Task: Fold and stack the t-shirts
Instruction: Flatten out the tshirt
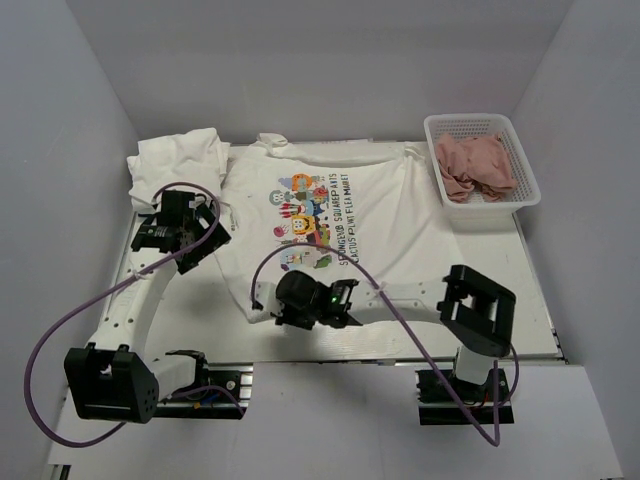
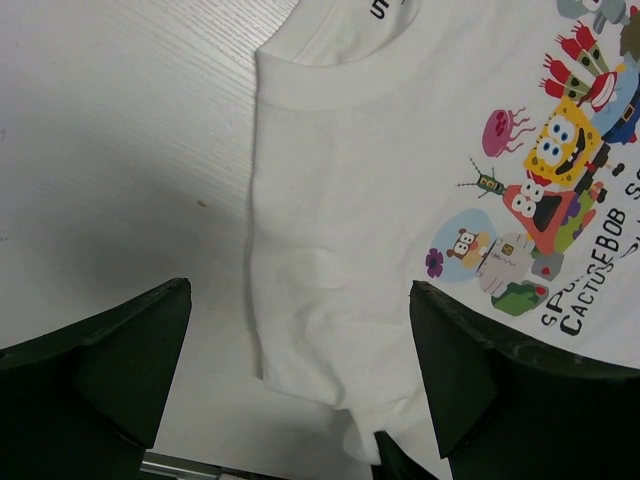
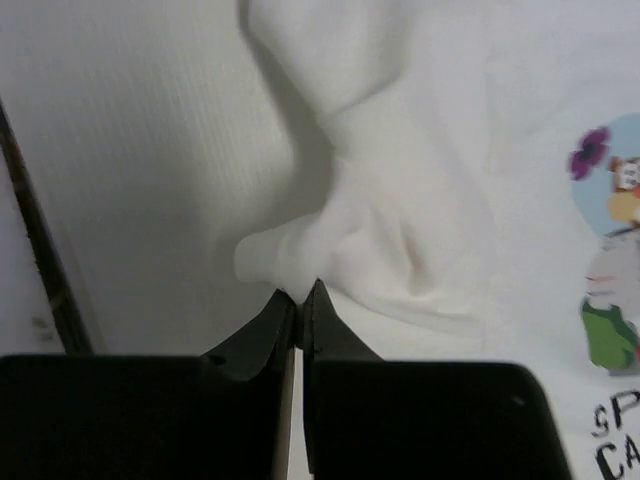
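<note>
A white t-shirt (image 1: 385,225) with a colourful cartoon print and dark lettering lies spread flat mid-table, collar to the left. My right gripper (image 1: 270,305) is shut on the bunched tip of its near sleeve (image 3: 290,255), low at the table; the jaws meet on the fabric at the gripper (image 3: 300,290). My left gripper (image 1: 205,238) is open and empty, hovering above the shirt's shoulder edge below the collar (image 2: 330,70); the cloth (image 2: 340,230) lies between its spread fingers (image 2: 110,355). A second white t-shirt (image 1: 180,160) lies in a rumpled bundle at the back left.
A white mesh basket (image 1: 470,122) holding pink cloth (image 1: 475,165) stands at the back right. Grey walls enclose the table on three sides. Purple cables loop from both arms. Bare white tabletop (image 2: 110,150) lies left of the shirt.
</note>
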Tool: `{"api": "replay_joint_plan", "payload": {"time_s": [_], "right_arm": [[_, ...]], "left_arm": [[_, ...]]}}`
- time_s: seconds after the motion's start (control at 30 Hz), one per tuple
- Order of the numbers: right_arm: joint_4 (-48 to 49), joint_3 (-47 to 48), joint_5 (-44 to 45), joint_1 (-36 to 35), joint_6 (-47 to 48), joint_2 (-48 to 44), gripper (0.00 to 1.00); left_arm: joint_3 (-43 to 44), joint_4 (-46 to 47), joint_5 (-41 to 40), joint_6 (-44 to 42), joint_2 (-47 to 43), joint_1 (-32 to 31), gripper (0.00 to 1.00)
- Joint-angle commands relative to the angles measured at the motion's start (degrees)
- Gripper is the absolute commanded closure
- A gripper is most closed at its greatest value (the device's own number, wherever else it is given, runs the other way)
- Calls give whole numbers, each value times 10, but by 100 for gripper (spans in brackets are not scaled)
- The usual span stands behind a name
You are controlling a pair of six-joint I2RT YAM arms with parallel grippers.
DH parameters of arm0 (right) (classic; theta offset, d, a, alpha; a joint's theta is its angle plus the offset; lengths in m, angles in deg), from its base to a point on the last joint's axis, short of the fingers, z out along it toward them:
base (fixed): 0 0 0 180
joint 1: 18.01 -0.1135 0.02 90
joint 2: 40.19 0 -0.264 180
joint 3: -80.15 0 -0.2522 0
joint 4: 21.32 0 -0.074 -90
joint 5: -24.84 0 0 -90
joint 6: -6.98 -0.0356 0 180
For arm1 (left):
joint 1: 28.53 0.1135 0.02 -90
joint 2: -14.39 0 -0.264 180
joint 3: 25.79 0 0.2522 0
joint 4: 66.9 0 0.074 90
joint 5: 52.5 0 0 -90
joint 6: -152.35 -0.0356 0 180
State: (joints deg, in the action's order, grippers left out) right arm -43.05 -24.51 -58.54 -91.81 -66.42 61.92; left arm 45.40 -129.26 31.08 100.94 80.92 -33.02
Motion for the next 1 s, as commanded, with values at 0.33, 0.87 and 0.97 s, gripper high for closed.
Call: {"api": "replay_joint_plan", "payload": {"time_s": [0.33, 0.87, 0.97], "right_arm": [[5, 99, -51, 199, -212, -65, 100], [-36, 160, -100, 276, -257, -11, 30], [-25, 146, -96, 284, -267, -16, 27]], "left_arm": [[-22, 28, 27, -40, -32, 4, 0], [-51, 87, 235, -83, -3, -9, 0], [-125, 171, 338, -62, -24, -15, 0]]}}
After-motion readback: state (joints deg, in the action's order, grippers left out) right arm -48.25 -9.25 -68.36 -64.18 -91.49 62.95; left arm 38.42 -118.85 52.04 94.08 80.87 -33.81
